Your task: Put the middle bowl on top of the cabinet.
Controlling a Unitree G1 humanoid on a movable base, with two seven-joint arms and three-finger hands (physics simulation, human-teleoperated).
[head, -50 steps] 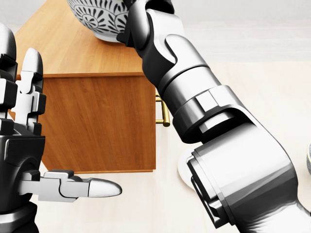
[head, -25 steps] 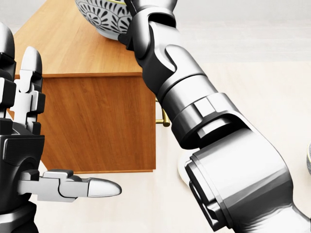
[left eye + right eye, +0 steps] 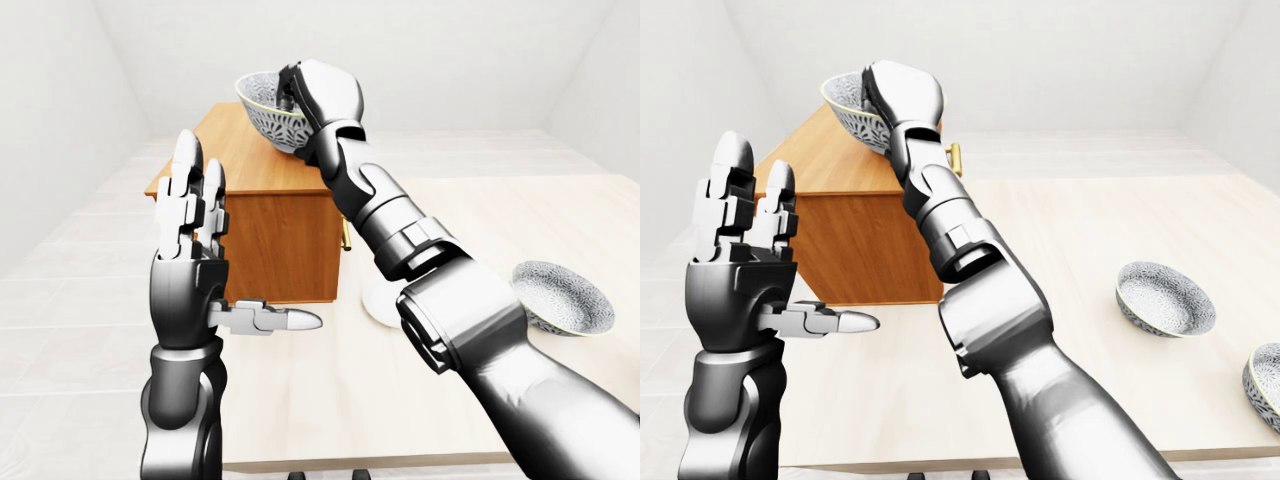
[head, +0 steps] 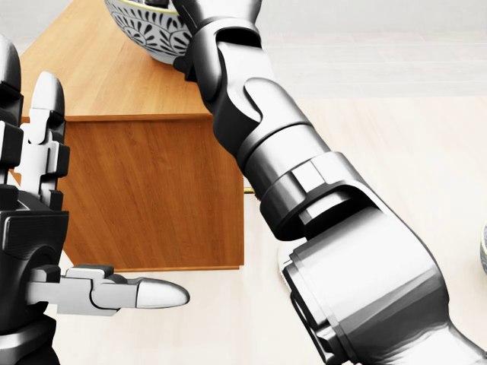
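Note:
A patterned grey-white bowl with a yellow rim [image 3: 262, 112] is at the top of the eye views, tilted, over the wooden cabinet's top [image 3: 228, 152]. My right hand [image 3: 290, 98] is shut on its rim, with the arm stretching up from the lower right. I cannot tell whether the bowl touches the top. In the head view the bowl's outer side, part of its rim and a bit of its inside show at the upper edge. My left hand [image 3: 228, 250] is raised at the left, open and holding nothing, with fingers upright and thumb pointing right, on the near side of the cabinet's side wall [image 4: 152, 190].
The cabinet stands on a pale table [image 3: 1090, 235] and has a brass handle [image 3: 954, 157]. Two more patterned bowls lie on the table, one at mid-right [image 3: 1165, 297] and one at the right edge [image 3: 1268, 385]. A white disc [image 3: 375, 300] lies partly behind my right arm.
My right arm has swung left in the head view and carried the bowl left over the cabinet top. The arm now hides most of the brass handle. The left hand has not moved.

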